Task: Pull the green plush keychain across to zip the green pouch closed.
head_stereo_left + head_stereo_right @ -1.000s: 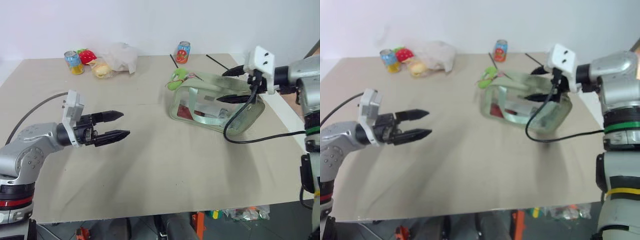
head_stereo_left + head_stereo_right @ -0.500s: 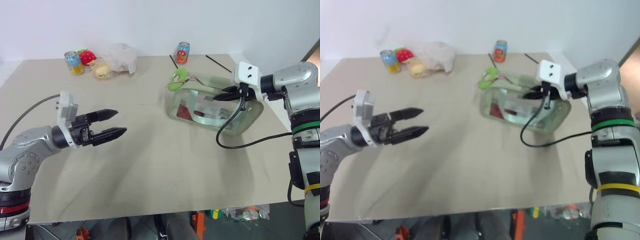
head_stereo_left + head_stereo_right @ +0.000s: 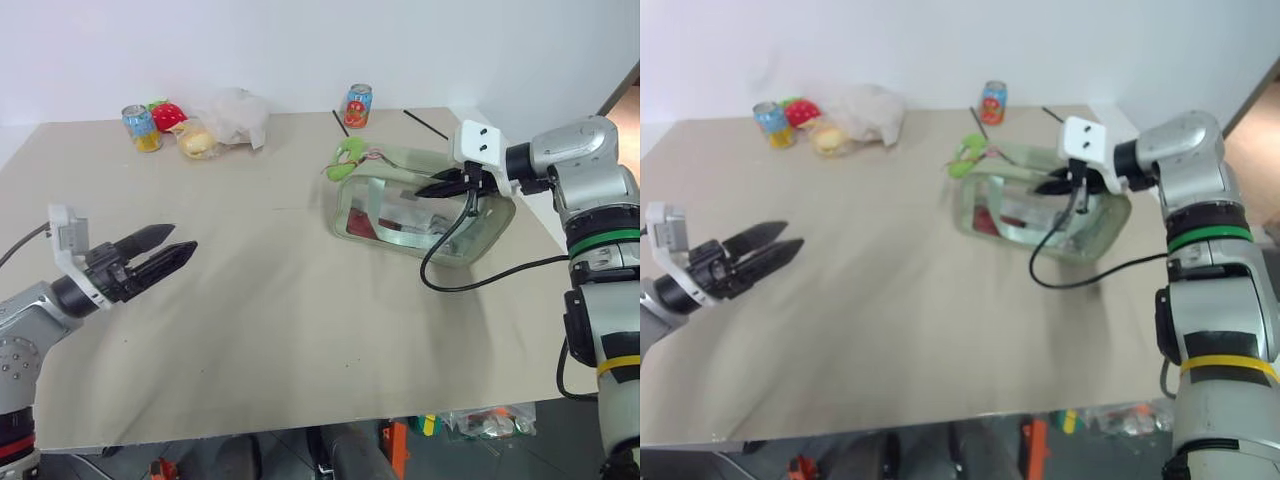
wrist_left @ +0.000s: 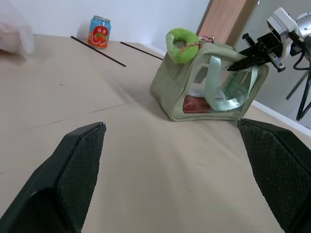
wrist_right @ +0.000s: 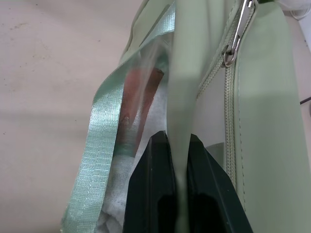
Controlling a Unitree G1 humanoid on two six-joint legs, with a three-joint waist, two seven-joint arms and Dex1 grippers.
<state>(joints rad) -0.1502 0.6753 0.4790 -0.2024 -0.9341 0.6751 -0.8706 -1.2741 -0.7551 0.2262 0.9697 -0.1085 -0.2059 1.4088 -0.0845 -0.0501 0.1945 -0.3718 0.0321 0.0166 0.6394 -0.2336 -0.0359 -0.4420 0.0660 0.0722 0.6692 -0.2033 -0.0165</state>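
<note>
Resting on counter (image 3: 300, 330): green pouch (image 3: 400, 205), soft, light. Right pincer (image 5: 181, 160) pinched on its fabric edge; left pincer (image 3: 160, 252) wide, empty. Green plush keychain (image 4: 183, 39) squashy, atop far end; grasp ring.

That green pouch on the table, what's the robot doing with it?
The robot is set to zip the pouch closed. Its right gripper is shut on the fabric edge along the pouch's top, pinching it beside the zipper. The plush keychain that serves as the zipper pull sits at the pouch's far end, untouched. The left gripper hangs open over the table, well away from the pouch.
</note>
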